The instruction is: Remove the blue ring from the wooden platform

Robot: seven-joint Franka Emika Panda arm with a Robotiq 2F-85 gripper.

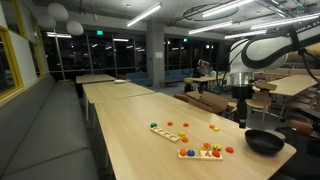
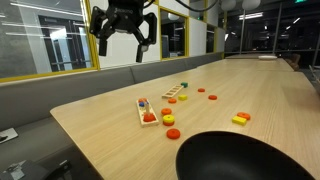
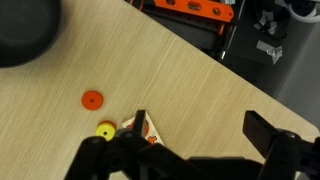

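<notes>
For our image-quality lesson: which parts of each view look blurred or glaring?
In an exterior view ceiling strip lights glare against dark windows; in an exterior view the near black bowl is soft; in the wrist view the gripper is dark and unfocused.

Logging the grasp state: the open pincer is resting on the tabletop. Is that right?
Not quite. The pincer is open, but it is not resting on the table: it hangs well above it, touching nothing, as an exterior view shows.
</notes>
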